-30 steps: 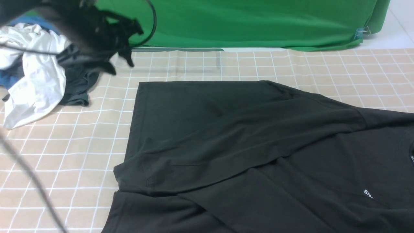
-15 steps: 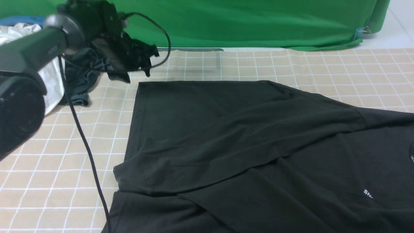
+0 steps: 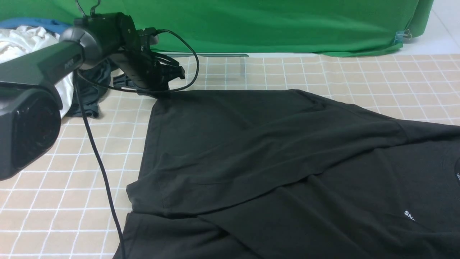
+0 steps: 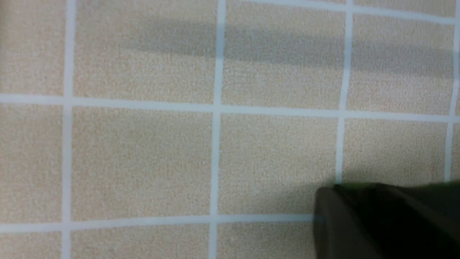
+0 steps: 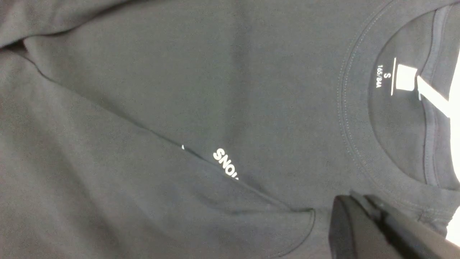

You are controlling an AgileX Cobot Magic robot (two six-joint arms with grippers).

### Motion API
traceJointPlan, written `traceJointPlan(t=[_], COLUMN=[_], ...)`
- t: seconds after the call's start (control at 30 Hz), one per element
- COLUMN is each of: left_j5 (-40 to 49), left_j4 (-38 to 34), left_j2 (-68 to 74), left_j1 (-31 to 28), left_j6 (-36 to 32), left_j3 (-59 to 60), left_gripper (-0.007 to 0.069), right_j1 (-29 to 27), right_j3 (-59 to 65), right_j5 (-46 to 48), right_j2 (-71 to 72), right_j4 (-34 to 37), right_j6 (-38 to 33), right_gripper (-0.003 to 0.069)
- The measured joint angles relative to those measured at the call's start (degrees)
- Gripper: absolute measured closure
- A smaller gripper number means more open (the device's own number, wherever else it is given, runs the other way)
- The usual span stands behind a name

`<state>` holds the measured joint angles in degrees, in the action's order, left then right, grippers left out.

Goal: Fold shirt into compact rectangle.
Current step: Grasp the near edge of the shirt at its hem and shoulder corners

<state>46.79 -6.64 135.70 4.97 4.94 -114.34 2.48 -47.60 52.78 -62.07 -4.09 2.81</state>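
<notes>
Left claw (image 3: 160, 81): down at the far left corner of the shirt (image 3: 273, 151); jaws apart or pinching, cannot tell.
Right claw (image 5: 354, 223): jaws together, over the chest near the collar (image 5: 354, 118).
Shirt: spread on the checked cloth (image 3: 64, 162), one flap folded across.
Left arm (image 3: 43, 68): stretched forward, wrist tipped down.
Hidden: print (image 5: 225, 166) half under a fold.

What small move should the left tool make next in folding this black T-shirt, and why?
Probably close the left tool on the black T-shirt's far left corner and lift it a little. The tool sits right at that corner, the wrist view shows mostly checked tablecloth, so no grip is confirmed, and that side lies flat.
</notes>
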Motion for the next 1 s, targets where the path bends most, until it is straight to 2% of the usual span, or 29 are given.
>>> traceJointPlan(t=[0.03, 0.1, 0.33, 0.83, 0.9, 1.0], left_j5=[0.18, 0.61, 1.92, -11.04, -12.07, -13.23], left_j4=[0.26, 1.33, 6.64, 8.23, 8.63, 12.30], left_j2=[0.00, -0.12, -1.98, -0.43, -0.30, -0.68], left_j1=[0.00, 0.00, 0.18, 0.18, 0.18, 0.18], left_j6=[0.00, 0.52, 2.13, 2.13, 2.13, 2.45], left_j3=[-0.14, -0.52, -3.50, -4.07, -4.07, -4.07], left_gripper=[0.0580, 0.0592, 0.0594, 0.0591, 0.0575, 0.0479], right_j1=[0.00, 0.00, 0.00, 0.00, 0.00, 0.00], right_j3=[0.00, 0.00, 0.00, -0.01, -0.01, -0.01], right_j5=[-0.12, -0.74, -5.66, -5.83, -5.38, -4.10], right_j2=[0.00, 0.00, -0.05, -2.34, -2.34, -2.34], right_j4=[0.00, 0.05, -0.06, -0.12, -0.12, -0.12], right_j6=[0.00, 0.00, 0.38, 1.50, 1.50, 1.50], right_gripper=[0.0622, 0.0622, 0.0619, 0.0599, 0.0596, 0.0588])
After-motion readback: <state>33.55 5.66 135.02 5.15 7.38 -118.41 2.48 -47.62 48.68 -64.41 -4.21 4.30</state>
